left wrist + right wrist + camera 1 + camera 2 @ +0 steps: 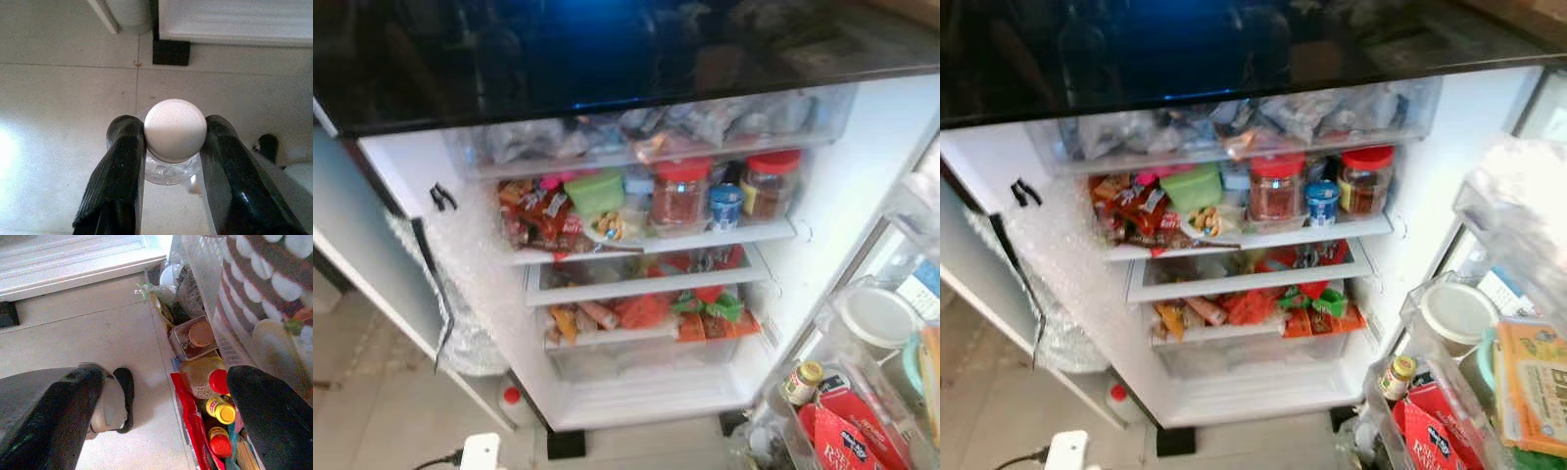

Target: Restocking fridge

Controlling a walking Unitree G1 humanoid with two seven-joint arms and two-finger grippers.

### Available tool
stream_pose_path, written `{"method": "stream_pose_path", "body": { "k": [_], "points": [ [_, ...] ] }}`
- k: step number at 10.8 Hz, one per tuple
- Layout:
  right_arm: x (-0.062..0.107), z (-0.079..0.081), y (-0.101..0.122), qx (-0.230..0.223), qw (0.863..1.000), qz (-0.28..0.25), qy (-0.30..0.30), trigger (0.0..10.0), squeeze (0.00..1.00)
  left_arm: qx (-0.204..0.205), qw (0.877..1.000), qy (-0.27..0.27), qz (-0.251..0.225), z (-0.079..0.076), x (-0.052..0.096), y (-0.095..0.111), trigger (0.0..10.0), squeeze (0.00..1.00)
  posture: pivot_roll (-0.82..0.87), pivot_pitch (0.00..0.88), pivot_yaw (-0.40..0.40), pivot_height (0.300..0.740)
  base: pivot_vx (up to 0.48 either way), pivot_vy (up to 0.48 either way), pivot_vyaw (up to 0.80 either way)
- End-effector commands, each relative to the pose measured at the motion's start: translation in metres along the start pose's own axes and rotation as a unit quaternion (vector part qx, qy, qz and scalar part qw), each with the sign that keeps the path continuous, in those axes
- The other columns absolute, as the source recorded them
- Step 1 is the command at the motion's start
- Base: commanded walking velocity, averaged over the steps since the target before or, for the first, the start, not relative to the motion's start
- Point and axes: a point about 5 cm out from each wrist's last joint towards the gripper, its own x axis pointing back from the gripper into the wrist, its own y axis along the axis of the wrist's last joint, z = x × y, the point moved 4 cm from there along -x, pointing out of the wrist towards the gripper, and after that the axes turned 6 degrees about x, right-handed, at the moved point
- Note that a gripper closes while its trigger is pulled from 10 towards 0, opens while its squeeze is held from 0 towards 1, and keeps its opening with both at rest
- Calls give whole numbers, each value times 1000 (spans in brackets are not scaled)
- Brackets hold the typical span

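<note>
Nearest, the left gripper (168, 161) clamps a clear bottle (172, 139) by its neck, low above the floor (58, 98). The right gripper (166, 416) hangs spread and empty beside the door bins (205, 298). Farther off, the fridge shelves (646, 240) look crowded, so the bottle may topple jars (679, 196) going in.

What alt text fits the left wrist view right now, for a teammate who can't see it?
The left gripper holds a clear bottle with a white cap, its two black fingers closed against the neck just under the cap. Below lies a pale tiled floor, with the white base of the fridge beyond it.
</note>
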Motion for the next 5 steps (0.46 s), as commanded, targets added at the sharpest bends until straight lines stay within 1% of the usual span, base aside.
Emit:
{"method": "stream_pose_path", "body": {
  "k": [1,2,3,4,5],
  "points": [
    [0,-5,3,-1,1000,-2,-8,10000,0,-5,1000,-10,-20,0,0,7,10000,0,-49,0,52,740,0,0,0],
    [-1,-4,4,-5,1000,-2,-8,10000,0,-14,998,-35,-47,-6,0,17,10000,0,-48,0,56,740,0,0,0],
    [-1,-4,4,-5,1000,-2,-8,10000,0,-17,998,-39,-52,-7,0,18,10000,0,-51,0,61,740,0,0,0],
    [-2,-3,5,-10,1000,-4,-6,10000,0,-48,993,-60,-84,-12,2,28,10000,0,-57,4,67,740,0,0,0],
    [-2,-2,5,-13,1000,-4,-6,10000,0,-84,975,-103,-176,-53,-1,89,10000,0,-63,7,74,740,0,0,0]
  ]
}}
